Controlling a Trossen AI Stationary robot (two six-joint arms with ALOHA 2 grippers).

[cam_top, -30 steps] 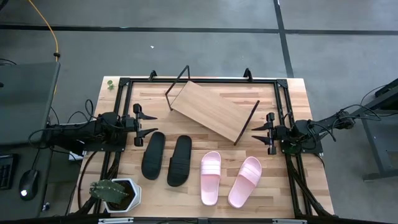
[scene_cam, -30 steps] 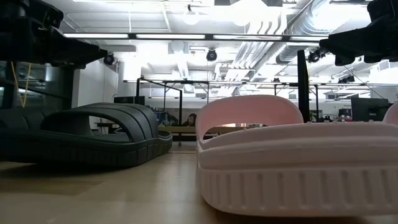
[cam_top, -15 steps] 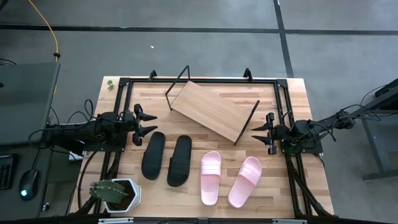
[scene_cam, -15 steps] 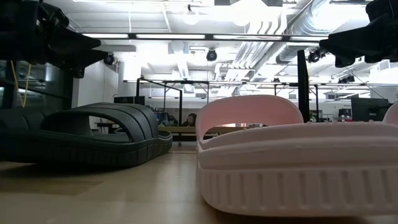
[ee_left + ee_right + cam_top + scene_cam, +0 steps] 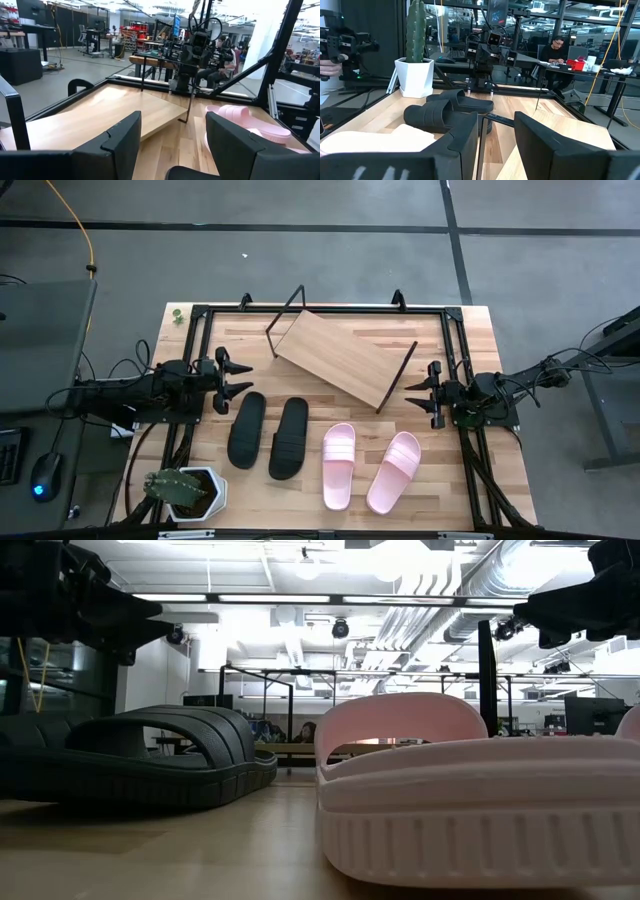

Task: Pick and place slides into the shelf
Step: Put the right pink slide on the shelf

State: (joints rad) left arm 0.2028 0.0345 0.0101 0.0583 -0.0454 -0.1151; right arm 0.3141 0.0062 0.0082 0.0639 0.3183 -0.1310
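Observation:
Two black slides [image 5: 246,429] [image 5: 289,437] lie side by side on their soles near the table's left middle. Two light pink slides [image 5: 339,465] [image 5: 394,471] lie to their right, toward the near edge. The shelf [image 5: 341,358], a light wooden board with black wire end frames, stands slantwise at the table's far middle. My left gripper [image 5: 238,377] is open and empty above the table's left side, just beyond the black slides' far ends. My right gripper [image 5: 418,393] is open and empty at the right side, near the shelf's right end frame.
A white pot with a green cactus [image 5: 186,492] stands at the near left corner. A black metal frame [image 5: 320,308] runs along the table's far, left and right edges. People sit at desks in the room beyond [image 5: 555,50].
My left gripper has tipped slightly. Nothing else has moved.

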